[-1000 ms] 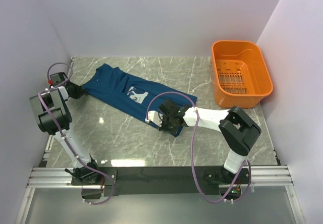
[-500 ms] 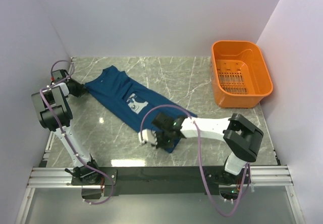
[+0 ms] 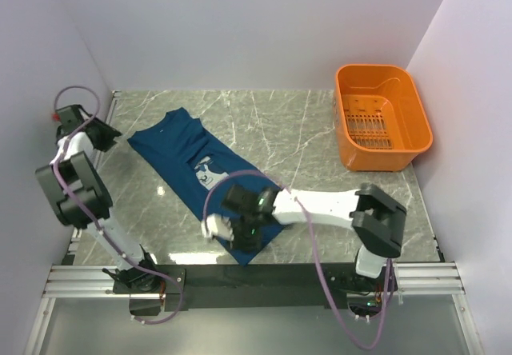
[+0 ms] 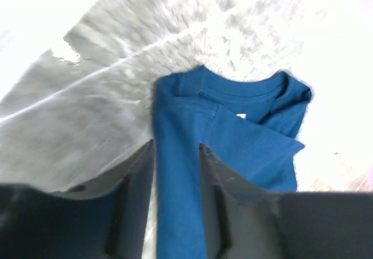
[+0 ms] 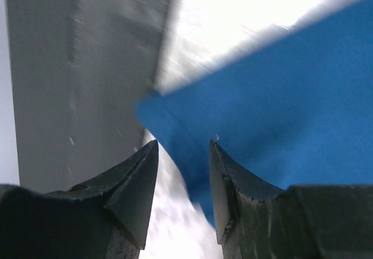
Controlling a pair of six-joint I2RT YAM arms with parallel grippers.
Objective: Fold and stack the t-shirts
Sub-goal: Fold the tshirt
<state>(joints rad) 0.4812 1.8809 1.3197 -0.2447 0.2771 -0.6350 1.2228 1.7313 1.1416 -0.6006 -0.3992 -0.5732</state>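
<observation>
One dark blue t-shirt lies stretched out diagonally on the marble table, its pale print facing up. My left gripper is at the shirt's far left corner. In the left wrist view it is opening close to the t-shirt, with the collar beyond it. My right gripper is at the shirt's near end by the table's front edge. In the right wrist view it is opening over the edge of the t-shirt.
An orange plastic basket stands at the back right of the table. White walls close in the table on the left, back and right. The metal rail carrying the arm bases runs along the near edge.
My right gripper has dragged the shirt's lower end toward the near left. My left gripper has moved back and left and let go of its corner. The shirt now lies steeper and longer.
</observation>
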